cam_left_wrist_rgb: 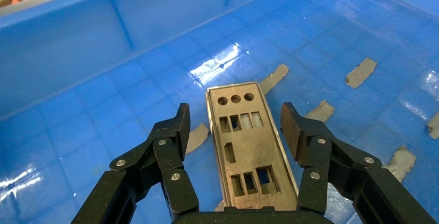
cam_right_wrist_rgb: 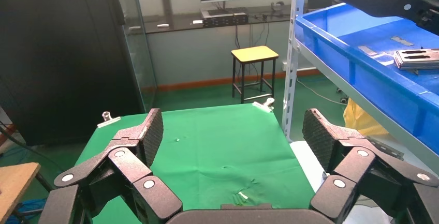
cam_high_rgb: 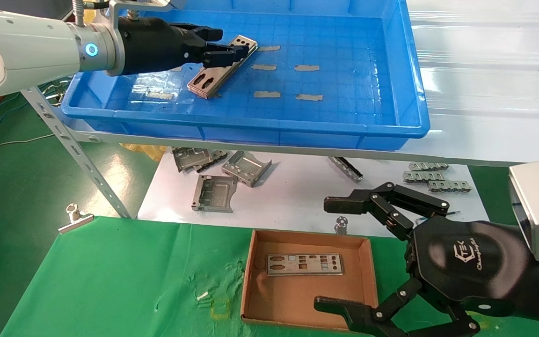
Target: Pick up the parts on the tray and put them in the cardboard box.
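Left tool hovering released, jaws straddling plate in tray; right tool idling released beside cardboard box.

One blue tray holds one metal plate and at least seven grey tape strips, one cardboard box holds one more plate (two plates in all), and two pincers, left and right, are visible.
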